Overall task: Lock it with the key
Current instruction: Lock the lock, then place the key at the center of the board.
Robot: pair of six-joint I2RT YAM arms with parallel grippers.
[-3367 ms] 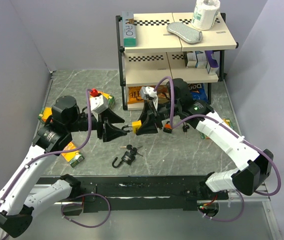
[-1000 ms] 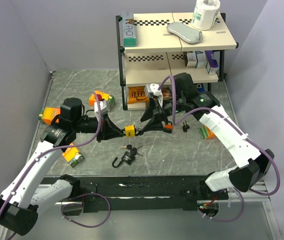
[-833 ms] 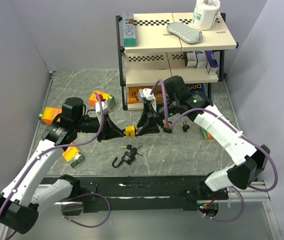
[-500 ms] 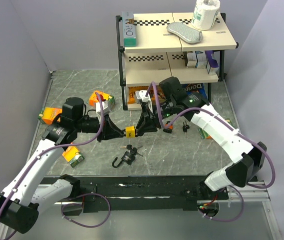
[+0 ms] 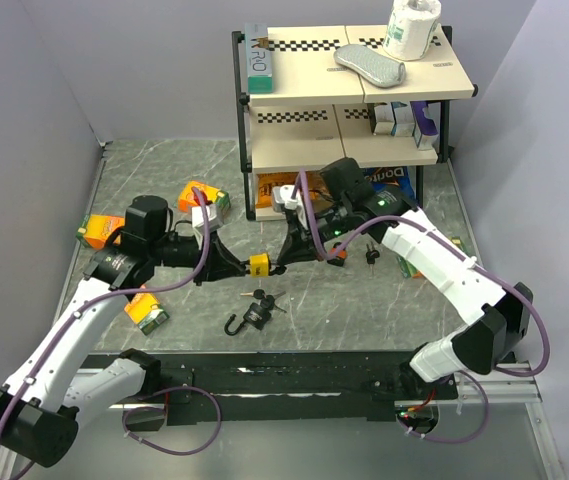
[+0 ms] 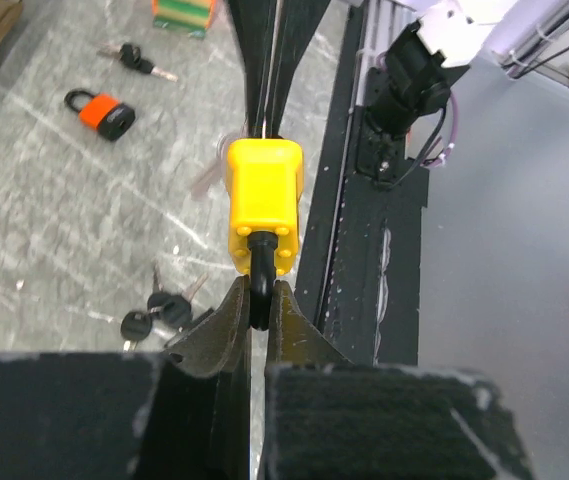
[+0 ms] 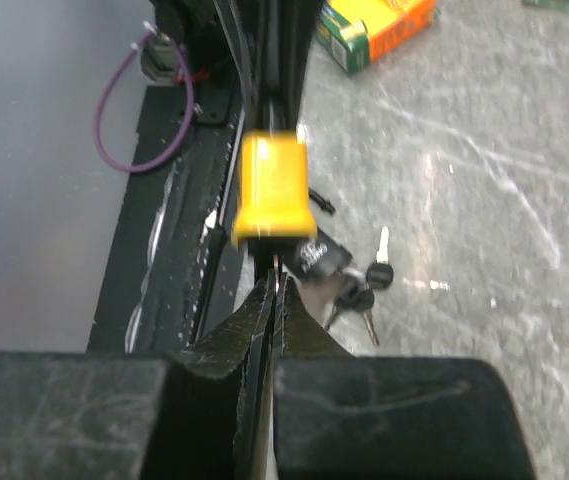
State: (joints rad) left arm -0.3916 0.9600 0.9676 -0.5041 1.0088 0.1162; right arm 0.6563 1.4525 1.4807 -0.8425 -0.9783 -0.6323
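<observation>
Top: yellow padlock up off the surface, btw my L pincer & R pincer.
L wrist: L pincer clenched on its shackle.
R wrist: R pincer clenched tight at padlock's base; can't tell on what.

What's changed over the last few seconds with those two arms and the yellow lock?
The right gripper edged left and closed at the base of the yellow padlock. The left gripper closed on its shackle. The black padlock on the table has not moved.
</observation>
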